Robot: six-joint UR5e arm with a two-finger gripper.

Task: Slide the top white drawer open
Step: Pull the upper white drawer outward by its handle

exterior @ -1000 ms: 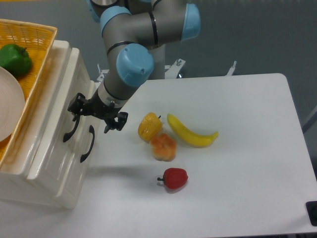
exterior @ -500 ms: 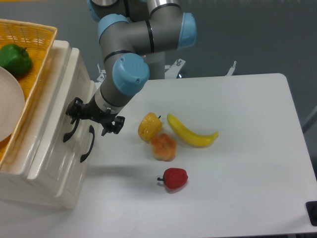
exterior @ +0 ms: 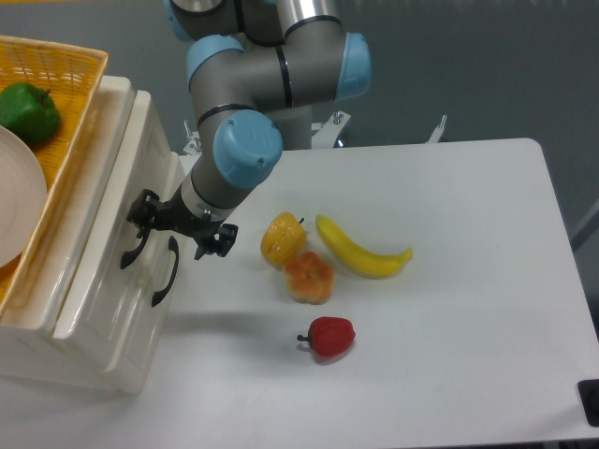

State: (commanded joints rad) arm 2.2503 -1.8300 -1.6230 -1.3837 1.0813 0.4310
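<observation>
Since a second ago: gripper shifted a little left and down, closer onto the chest front, elbow joint drawn in with it. Jaws spread, one finger at the upper end of the top drawer's handle, the other out toward the table side, clear of the fruit. Nothing clamped; whether a finger already touches the handle, cannot tell. Top drawer just left of the jaws, front flush with the chest, not visibly pulled out at all. Meaning for the task, as a judgement: still the approach, lining up on the handle; hooking or closing on it comes next, then a pull away from the chest toward the fruit side.

Count: two drawers, two black handles, the lower handle just below the jaws. Right of the jaws, four fruits: one yellow-orange pepper, one orange one, one banana, one red one. Far left above: one basket, one green pepper, one plate
</observation>
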